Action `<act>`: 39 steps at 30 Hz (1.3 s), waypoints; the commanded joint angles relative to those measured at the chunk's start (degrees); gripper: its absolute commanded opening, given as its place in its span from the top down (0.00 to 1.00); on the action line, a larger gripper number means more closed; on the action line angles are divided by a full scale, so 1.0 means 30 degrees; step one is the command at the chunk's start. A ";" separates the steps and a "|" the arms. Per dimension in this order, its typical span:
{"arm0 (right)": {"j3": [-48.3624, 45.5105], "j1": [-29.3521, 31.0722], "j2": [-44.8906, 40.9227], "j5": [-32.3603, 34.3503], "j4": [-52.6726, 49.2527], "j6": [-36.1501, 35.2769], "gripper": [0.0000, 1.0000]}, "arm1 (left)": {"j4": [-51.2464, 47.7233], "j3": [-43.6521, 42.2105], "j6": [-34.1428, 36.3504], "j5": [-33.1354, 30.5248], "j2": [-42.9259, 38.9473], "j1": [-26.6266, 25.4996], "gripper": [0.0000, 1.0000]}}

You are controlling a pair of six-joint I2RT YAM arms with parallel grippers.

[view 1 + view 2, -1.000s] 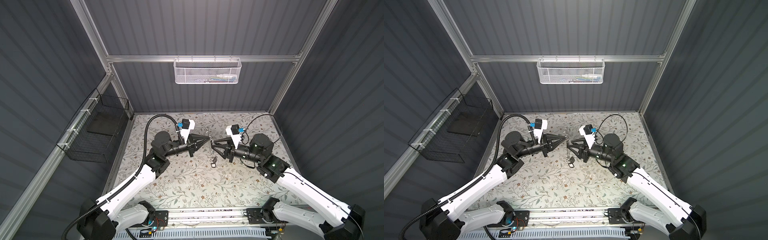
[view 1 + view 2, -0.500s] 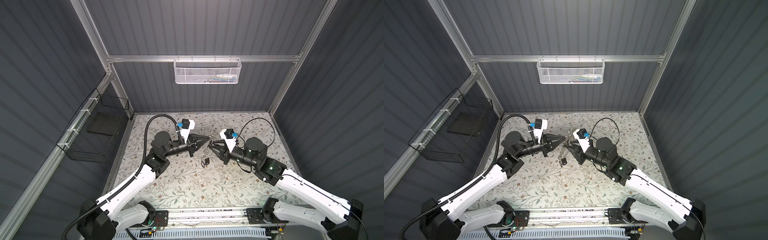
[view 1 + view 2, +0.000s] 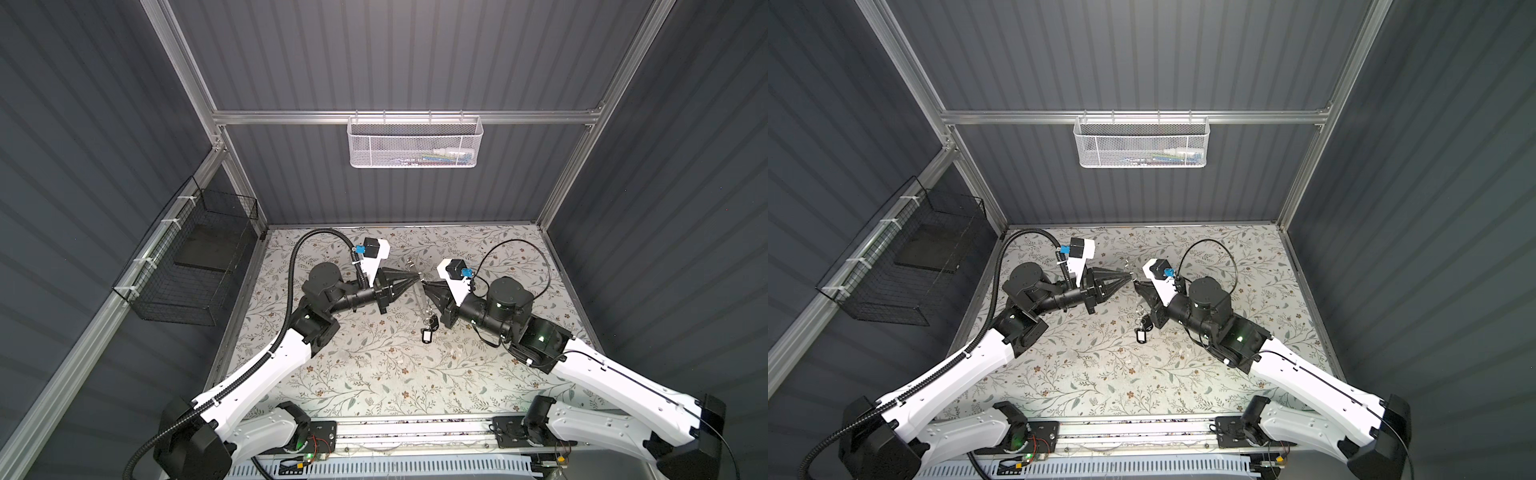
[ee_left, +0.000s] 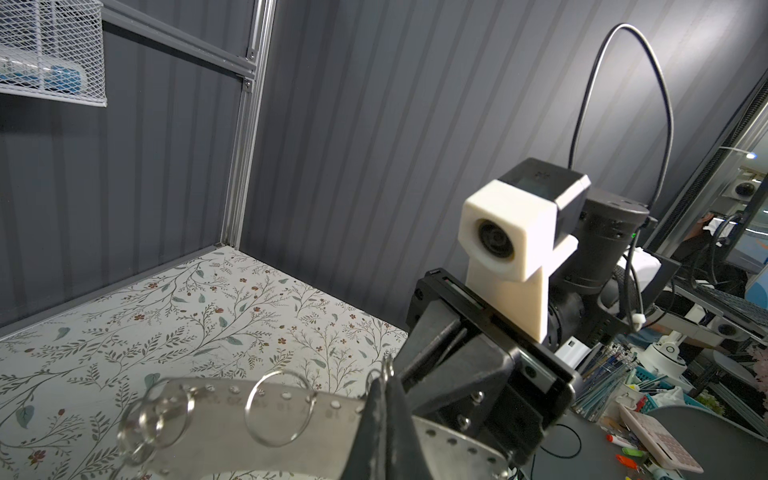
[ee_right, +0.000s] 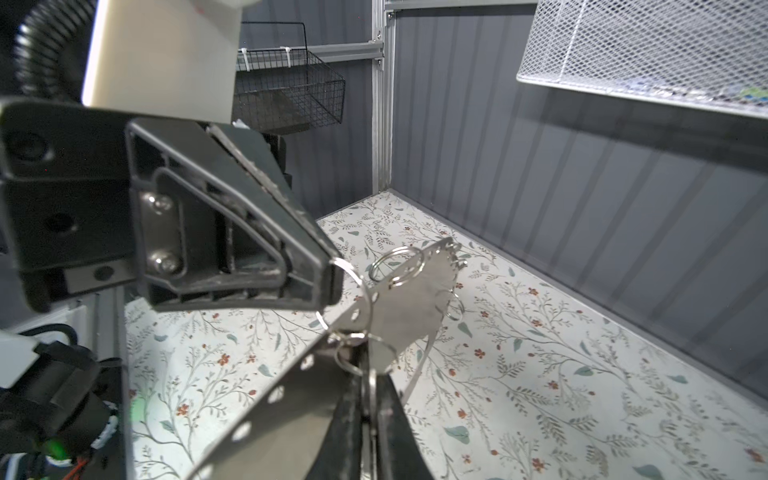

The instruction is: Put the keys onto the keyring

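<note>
Over the middle of the floral-patterned tabletop point(image 3: 374, 374), the left gripper point(image 3: 417, 276) is clamped tight on a small wire ring on the rim of the large flat grey metal keyring point(image 4: 208, 432), which stands on edge between the two arms. Facing it tip to tip, the right gripper point(image 3: 425, 284) is pinched closed on a small ring of the keyring too. Two small black plastic key tags point(image 3: 427, 335), one showing a white label window, hang at its lower end, just beside that gripper's body.

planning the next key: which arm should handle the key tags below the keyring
Probably right: the right pincer is shut on a small ring of the keyring nearest the key tags; the left pincer also clamps one, farther away, steadying it.
</note>
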 commanded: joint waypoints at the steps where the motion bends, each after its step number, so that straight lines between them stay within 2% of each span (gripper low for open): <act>1: 0.0499 0.0180 0.0080 -0.0323 0.0222 -0.0386 0.95 | 0.0527 0.0394 -0.0138 0.0424 -0.0116 -0.0036 1.00; 7: 0.0772 0.0335 0.0538 -0.1454 -0.0680 -0.0858 0.97 | 0.0724 0.0372 -0.0257 0.0363 -0.0005 -0.0040 1.00; 15: 0.0923 0.0429 0.0849 -0.1514 -0.1090 -0.1133 0.94 | 0.0771 0.0372 -0.0282 0.0313 -0.0014 -0.0036 1.00; 21: 0.0308 0.0399 0.0176 -0.0476 -0.0714 -0.0586 0.70 | 0.0694 0.0314 -0.0255 0.0283 -0.0087 -0.0040 1.00; 26: -0.0485 -0.0157 -0.1130 -0.0453 -0.0235 0.0081 0.62 | 0.0463 0.0349 -0.0231 0.0008 -0.0169 -0.0040 1.00; 31: -0.0950 -0.1980 -0.2174 -0.2828 0.0347 0.1704 0.61 | 0.0353 0.0371 -0.0202 -0.0061 -0.0250 -0.0038 1.00; 33: -0.1011 -0.2913 -0.2341 -0.4540 0.0958 0.2770 0.60 | 0.0337 0.0372 -0.0227 -0.0032 -0.0239 -0.0040 1.00; 36: -0.0747 -0.3977 -0.1995 -0.7334 0.2100 0.4224 0.60 | 0.0356 0.0398 -0.0257 -0.0003 -0.0224 -0.0040 1.00; 39: -0.0044 -0.4483 -0.1027 -0.9160 0.2790 0.5320 0.60 | 0.0347 0.0487 -0.0286 0.0070 -0.0202 -0.0040 1.00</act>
